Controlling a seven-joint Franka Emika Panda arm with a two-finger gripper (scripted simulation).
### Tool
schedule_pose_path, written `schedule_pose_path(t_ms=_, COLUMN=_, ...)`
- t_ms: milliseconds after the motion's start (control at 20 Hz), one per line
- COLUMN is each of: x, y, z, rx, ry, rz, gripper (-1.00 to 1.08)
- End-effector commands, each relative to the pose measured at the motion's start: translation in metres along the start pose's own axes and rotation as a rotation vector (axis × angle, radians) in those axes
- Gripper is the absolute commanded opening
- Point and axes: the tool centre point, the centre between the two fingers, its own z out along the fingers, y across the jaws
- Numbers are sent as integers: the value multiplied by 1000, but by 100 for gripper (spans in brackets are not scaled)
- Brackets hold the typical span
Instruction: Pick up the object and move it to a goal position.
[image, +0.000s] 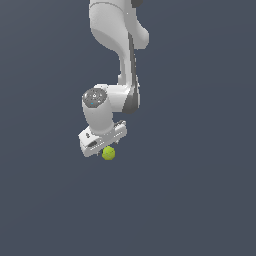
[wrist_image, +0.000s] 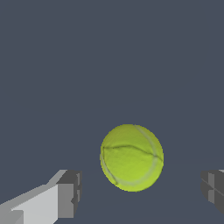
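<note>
Exterior view: the white arm (image: 125, 55) is seen descending from the top of the frame, bent at the wrist, with the hand (image: 103, 143) carried at its lowest end. The ball (image: 108, 153), small and yellow-green, is seen just beneath the hand's white body, in full view. Whether the ball rests on the counter (image: 200, 200) or is lifted above it cannot be told from this view; the dark grey surface gives no shadow or edge to judge by.

Wrist view: the ball (wrist_image: 131, 157) is seen between the two fingers, nearer to neither by much, with faint curved seam lines visible across its face. One grey pad (wrist_image: 70, 194) on its white finger is seen to one side of the ball, the other pad (wrist_image: 213, 191) at the frame edge on the opposite side. The hand (wrist_image: 140, 192) is spread wide: clear gaps of dark background are seen between each pad and the ball. No contact with the ball is seen.
</note>
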Motion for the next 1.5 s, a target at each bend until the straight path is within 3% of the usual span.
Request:
schedule_pose_path(t_ms=0, x=0, y=0, z=7, rx=1, ry=-1, rz=-1, gripper=100)
schedule_pose_path(t_ms=600, x=0, y=0, z=48, rx=1, ry=0, rz=-4, gripper=100)
schedule_pose_path(t_ms=650, x=0, y=0, z=48, rx=1, ry=0, rz=-4, gripper=-100)
schedule_pose_path(t_ms=1450, x=-1, y=-2, z=38, rx=0, ry=0, rz=-3, gripper=-100)
